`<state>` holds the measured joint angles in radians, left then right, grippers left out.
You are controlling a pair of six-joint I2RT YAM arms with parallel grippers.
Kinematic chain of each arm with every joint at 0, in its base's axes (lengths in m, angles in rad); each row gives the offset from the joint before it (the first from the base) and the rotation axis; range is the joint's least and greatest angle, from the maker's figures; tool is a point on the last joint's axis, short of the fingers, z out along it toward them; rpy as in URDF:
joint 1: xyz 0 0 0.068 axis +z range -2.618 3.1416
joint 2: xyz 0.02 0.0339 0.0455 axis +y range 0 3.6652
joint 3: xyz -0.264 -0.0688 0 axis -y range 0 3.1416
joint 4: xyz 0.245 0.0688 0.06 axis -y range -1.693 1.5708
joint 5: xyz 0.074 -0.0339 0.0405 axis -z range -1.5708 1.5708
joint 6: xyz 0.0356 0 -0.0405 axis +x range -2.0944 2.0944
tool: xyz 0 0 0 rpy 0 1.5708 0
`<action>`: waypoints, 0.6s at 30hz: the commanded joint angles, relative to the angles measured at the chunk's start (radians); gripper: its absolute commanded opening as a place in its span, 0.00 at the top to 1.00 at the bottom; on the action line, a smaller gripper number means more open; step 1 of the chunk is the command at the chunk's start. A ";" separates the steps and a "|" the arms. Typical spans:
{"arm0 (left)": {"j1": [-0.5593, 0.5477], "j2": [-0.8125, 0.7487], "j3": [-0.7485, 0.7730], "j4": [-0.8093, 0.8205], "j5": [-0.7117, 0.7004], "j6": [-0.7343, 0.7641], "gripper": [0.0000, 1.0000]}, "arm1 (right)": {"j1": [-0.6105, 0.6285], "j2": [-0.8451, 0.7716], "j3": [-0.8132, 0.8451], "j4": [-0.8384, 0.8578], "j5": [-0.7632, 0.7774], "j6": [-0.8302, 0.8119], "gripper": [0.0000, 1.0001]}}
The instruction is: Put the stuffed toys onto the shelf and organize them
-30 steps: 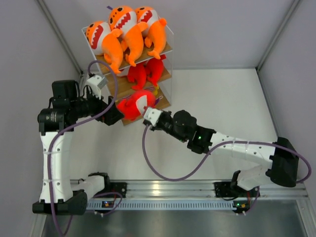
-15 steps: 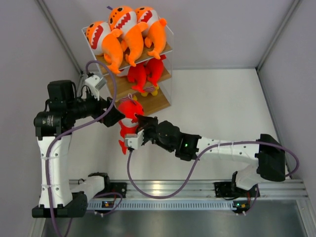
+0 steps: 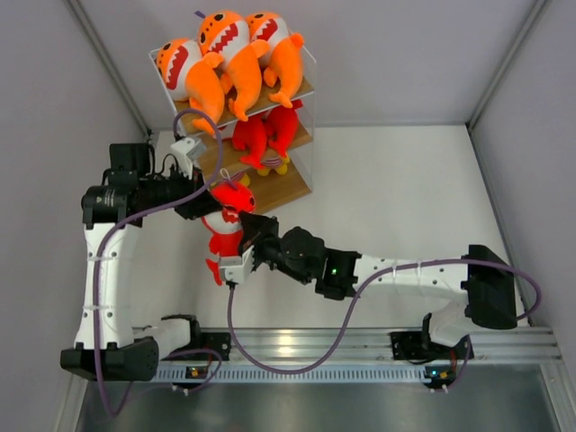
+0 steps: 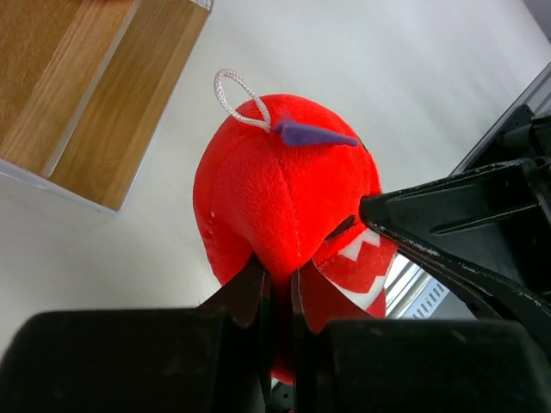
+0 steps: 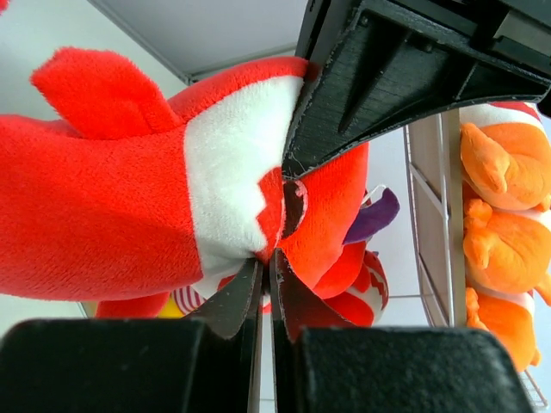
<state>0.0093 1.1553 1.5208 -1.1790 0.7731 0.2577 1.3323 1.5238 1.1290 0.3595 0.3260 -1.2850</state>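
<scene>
**Red shark pinched by both arms, just short of the shelf**

You are handling a soft red plush shark with a white toothy mouth (image 3: 225, 238). Judge it light and squashy, with nothing to break, though the fabric gives and could slide out of a shallow pinch. Bite deep across the head or body (not the white cord loop (image 4: 241, 96) on top). Your left gripper (image 4: 277, 284) is clamped into the plush of the head. Your right gripper (image 5: 265, 280) is pinched tight at the edge of the mouth, so both hold the one toy. It hangs between them over the white table (image 3: 405, 180) near its left edge. It is just in front of the wooden, wire-framed shelf (image 3: 290, 186) in the far left corner, not touching it.
</scene>
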 commanded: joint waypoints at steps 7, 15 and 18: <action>-0.003 -0.029 0.088 0.016 -0.054 -0.070 1.00 | -0.033 -0.089 0.054 0.228 0.149 0.452 0.44; -0.003 -0.095 0.235 0.102 0.044 -0.165 1.00 | -0.344 -0.401 -0.279 0.326 -0.459 1.366 0.01; -0.003 -0.117 0.256 0.153 0.057 -0.198 1.00 | -0.347 -0.396 -0.317 0.372 -0.528 1.456 0.01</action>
<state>0.0101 1.0710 1.7283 -1.1282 0.7788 0.1249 0.9775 1.0958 0.8528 0.6273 0.0231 -0.1398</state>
